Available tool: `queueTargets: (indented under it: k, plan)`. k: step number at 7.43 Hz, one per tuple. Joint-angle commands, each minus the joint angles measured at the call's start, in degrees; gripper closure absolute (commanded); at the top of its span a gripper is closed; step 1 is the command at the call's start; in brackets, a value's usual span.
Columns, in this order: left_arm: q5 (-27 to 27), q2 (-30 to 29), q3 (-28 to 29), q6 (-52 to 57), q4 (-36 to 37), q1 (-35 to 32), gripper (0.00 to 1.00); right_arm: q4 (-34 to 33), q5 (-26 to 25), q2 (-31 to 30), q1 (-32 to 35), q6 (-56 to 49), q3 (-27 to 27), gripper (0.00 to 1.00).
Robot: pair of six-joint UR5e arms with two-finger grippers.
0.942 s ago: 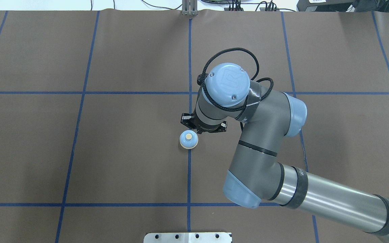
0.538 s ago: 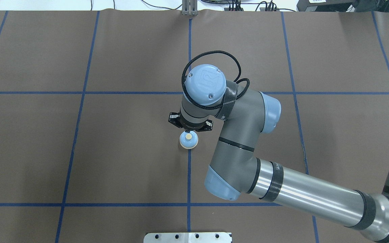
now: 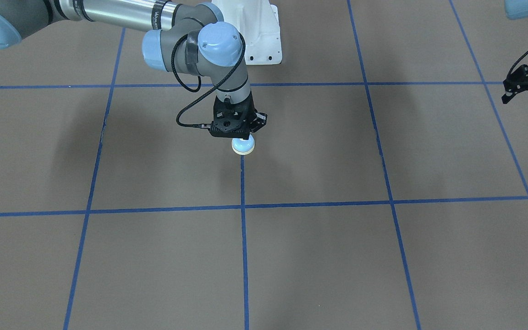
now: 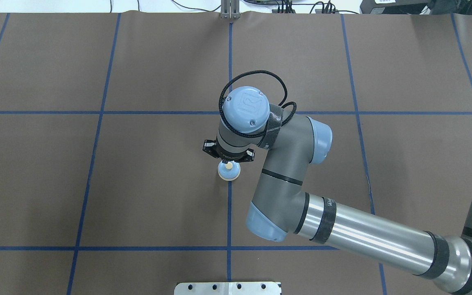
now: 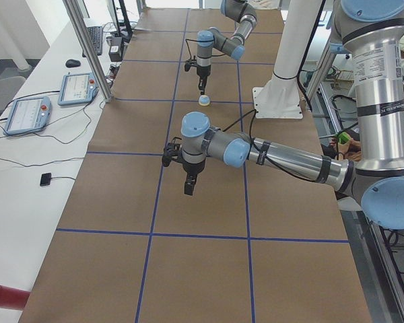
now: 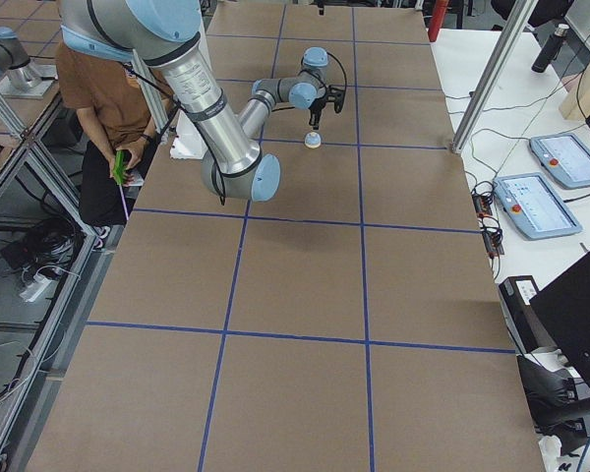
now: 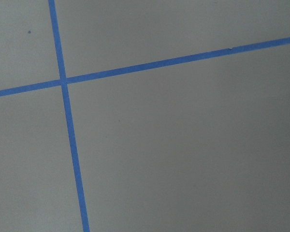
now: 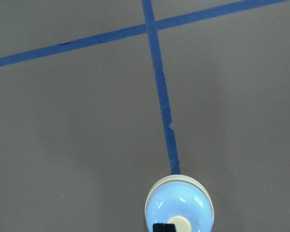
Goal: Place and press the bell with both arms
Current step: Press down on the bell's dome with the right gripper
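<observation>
The bell point(image 4: 228, 171), a light blue dome on a cream base ring, stands on a blue tape line near the table's middle. It also shows in the front-facing view point(image 3: 243, 146) and the right wrist view point(image 8: 179, 205). My right gripper point(image 4: 228, 162) points straight down with its fingers together, its tip at the cream button; I cannot tell whether it touches. My left gripper point(image 3: 527, 87) hangs above bare table far off to the side, cut by the frame edge. It also shows in the exterior left view point(image 5: 189, 186). It is open.
The brown table cover point(image 4: 158, 184) is marked with blue tape grid lines. The white pedestal point(image 3: 257, 36) stands at the robot's side of the table. Tablets and cables point(image 5: 81, 87) lie beyond the far edge. A seated person point(image 6: 108, 128) is by the robot.
My right arm has swung left and come lower, bringing its gripper from beside the bell to right over the button. The bell has not moved.
</observation>
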Motion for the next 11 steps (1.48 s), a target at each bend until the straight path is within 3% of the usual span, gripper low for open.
queueTargets:
  k: [1, 10, 11]
  plan:
    - [0.0, 0.0, 0.0, 0.0, 0.0, -0.1, 0.0, 0.1, 0.0, -0.6, -0.7, 0.0, -0.2, 1.0]
    - [0.0, 0.0, -0.4, -0.1, 0.0, -0.1, 0.0, 0.2, -0.3, -1.1, -0.9, -0.3, -0.9, 1.0]
    - [0.0, 0.0, -0.4, -0.1, 0.0, -0.1, 0.0, -0.1, 0.5, -1.3, 0.5, -0.6, 0.9, 1.0]
